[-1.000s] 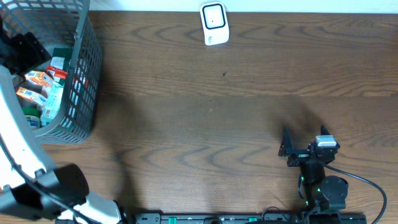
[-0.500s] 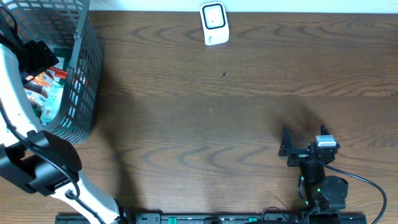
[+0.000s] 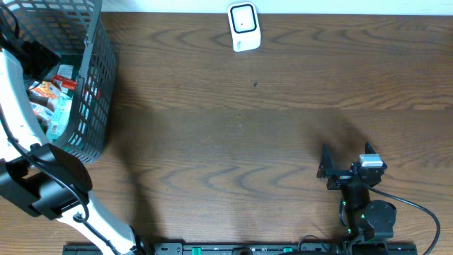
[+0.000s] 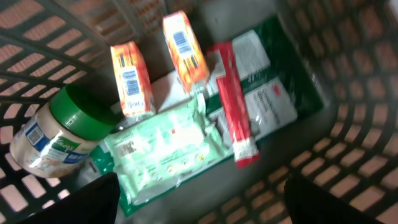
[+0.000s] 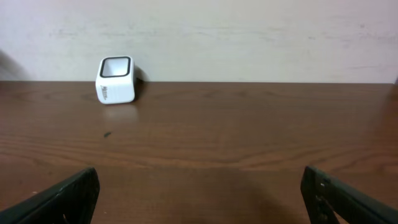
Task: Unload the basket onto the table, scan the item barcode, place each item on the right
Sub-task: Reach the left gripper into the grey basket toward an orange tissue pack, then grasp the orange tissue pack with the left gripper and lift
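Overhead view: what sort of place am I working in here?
Probably a mock shop checkout on a wooden table: a white barcode scanner stands at the far edge, and a grey mesh basket holds packaged groceries.

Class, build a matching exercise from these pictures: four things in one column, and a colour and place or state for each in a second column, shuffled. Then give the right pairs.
Column one:
1 jar
2 scanner
3 long packet
4 right gripper

Column two:
A red, in the basket
B white, at the far edge of the table
C open, near the front edge of the table
D green lid, in the basket

Pairs: 1-D, 2-B, 3-A, 4-C
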Motion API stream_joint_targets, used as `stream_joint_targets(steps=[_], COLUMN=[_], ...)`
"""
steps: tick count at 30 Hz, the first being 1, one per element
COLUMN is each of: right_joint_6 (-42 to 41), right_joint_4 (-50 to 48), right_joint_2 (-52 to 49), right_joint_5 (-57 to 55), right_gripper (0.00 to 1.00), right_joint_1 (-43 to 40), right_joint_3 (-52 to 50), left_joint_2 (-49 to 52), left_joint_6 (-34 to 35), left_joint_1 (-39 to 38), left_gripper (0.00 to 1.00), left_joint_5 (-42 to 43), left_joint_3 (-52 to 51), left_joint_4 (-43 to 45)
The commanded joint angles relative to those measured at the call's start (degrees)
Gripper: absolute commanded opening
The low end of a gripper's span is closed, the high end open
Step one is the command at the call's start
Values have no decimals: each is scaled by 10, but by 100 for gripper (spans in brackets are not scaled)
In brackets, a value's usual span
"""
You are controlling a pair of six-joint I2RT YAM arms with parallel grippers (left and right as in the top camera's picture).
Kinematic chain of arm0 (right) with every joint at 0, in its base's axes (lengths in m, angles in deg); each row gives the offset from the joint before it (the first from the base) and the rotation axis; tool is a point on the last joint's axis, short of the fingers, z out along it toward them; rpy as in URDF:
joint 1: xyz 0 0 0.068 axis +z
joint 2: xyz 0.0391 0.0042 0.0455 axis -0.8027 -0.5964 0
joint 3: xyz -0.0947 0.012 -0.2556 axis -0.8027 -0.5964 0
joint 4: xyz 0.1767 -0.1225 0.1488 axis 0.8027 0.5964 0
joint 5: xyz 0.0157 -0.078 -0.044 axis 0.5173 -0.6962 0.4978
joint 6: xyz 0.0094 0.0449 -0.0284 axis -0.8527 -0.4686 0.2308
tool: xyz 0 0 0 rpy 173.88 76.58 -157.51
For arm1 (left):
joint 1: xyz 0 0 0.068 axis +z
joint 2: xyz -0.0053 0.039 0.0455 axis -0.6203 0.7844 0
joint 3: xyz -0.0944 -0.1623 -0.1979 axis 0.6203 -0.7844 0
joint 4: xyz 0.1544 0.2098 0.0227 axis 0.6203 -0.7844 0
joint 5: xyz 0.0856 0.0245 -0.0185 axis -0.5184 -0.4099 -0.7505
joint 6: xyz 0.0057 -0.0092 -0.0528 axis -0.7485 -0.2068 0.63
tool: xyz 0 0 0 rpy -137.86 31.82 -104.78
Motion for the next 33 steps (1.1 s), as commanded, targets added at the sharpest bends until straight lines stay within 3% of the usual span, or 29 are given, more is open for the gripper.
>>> stream_joint_targets(steps=[1,7,15,23,33], right_joint_6=[3,3,3,3,3], right_joint_4=[2,2,2,2,2], right_joint_2=[3,3,3,3,3], right_joint_5=[0,0,0,0,0], right_gripper=[99,99,99,99,99], right_joint_1=[-2,-2,-2,-2,-2], right_joint_3=[-1,-1,0,0,-1], left_joint_2=[8,8,8,8,8], left_joint_6=[67,130,132,132,132], left_joint_1=[2,2,1,1,1], left_gripper=[85,85,85,78,77], left_joint_5=[-31,-126,-129,-129,-129], left_joint_3=[-1,-5,-42,-126,-235], left_joint_4=[9,22,87,188,332])
